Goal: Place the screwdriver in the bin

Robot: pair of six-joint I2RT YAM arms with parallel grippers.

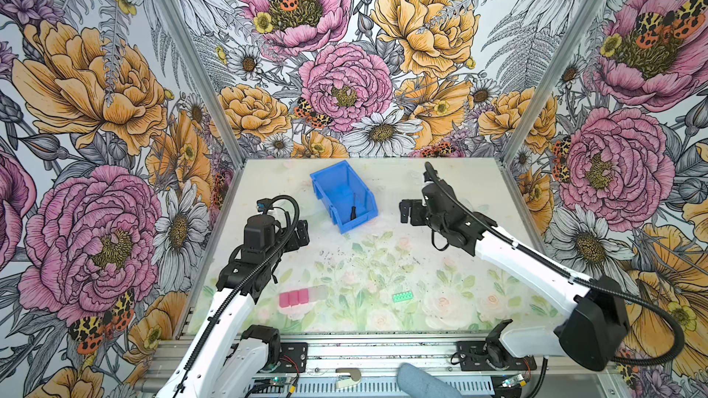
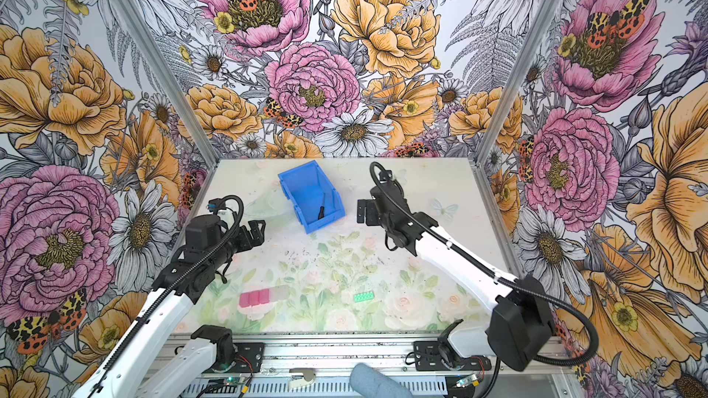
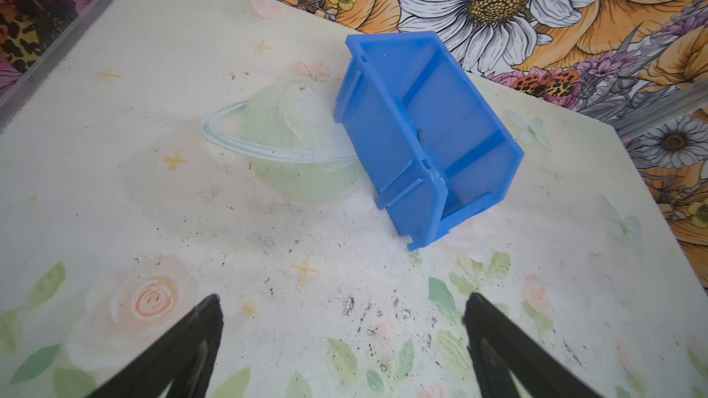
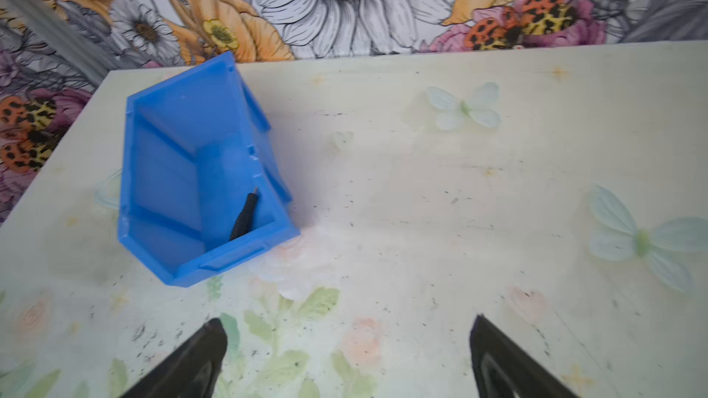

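The floral table [image 1: 440, 201] holds pink blocks [image 1: 294, 298] and green brick [image 1: 403, 296], far from bin [image 1: 325, 195].

A: What lies on the mat [image 1: 383, 262]?
B: Lower left of centre in a top view, pink blocks [image 1: 294, 298] in a row, a clear piece [image 1: 319, 292] touching their right end. A green brick [image 1: 403, 296] sits well apart to the right.
A: And around it?
B: Flower wallpaper [image 1: 95, 82] with moths on three walls. At the bottom edge, a metal rail [image 1: 383, 354] and a grey-blue cloth [image 1: 421, 382].
A: Marks?
B: Dark specks mid-mat; a printed planet [image 3: 283, 139] and butterfly [image 4: 464, 107].
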